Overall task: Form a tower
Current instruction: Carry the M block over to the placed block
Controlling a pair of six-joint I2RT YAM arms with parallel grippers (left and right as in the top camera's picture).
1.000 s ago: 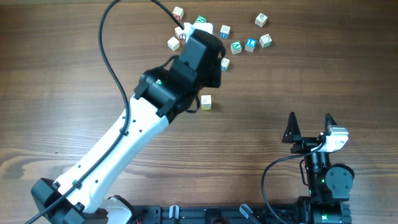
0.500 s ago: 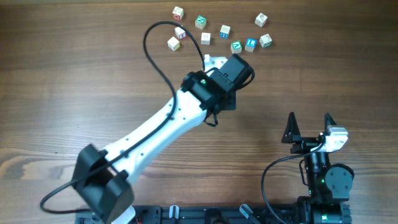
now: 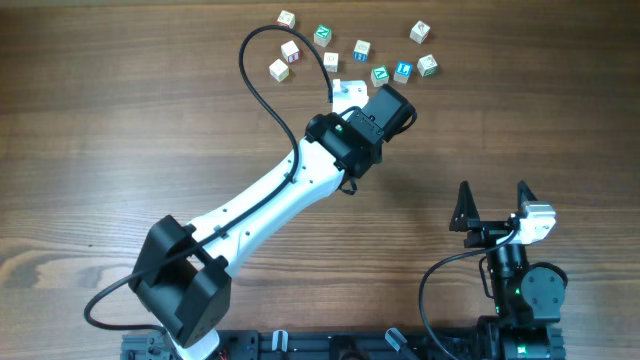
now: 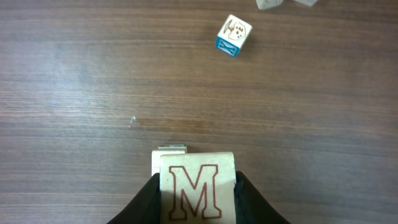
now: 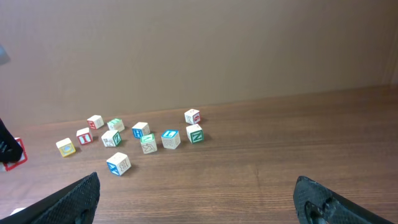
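My left gripper (image 4: 198, 179) is shut on a pale wooden cube with a red letter M (image 4: 198, 190), one black finger on each side. The edge of another pale cube (image 4: 169, 150) peeks out just behind it; I cannot tell whether they touch. From overhead, the left gripper (image 3: 386, 106) hangs just below the scattered cubes and covers what is under it. The held cube (image 5: 13, 153) also shows at the right wrist view's left edge. No tower shows as a stack; it is hidden. My right gripper (image 3: 495, 208) stands open and empty near the front right.
Several loose letter cubes (image 3: 361, 48) lie scattered along the far edge, from a red-marked one (image 3: 291, 52) to a green one (image 3: 420, 32). A blue-marked cube (image 4: 234, 35) lies alone ahead of the left gripper. The left arm's black cable (image 3: 262, 90) loops over the table.
The left arm swung right and lowered, carrying its gripper from over the cube cluster to just below it. A yellow-marked cube seen earlier is now hidden under the arm. The right arm stayed put.
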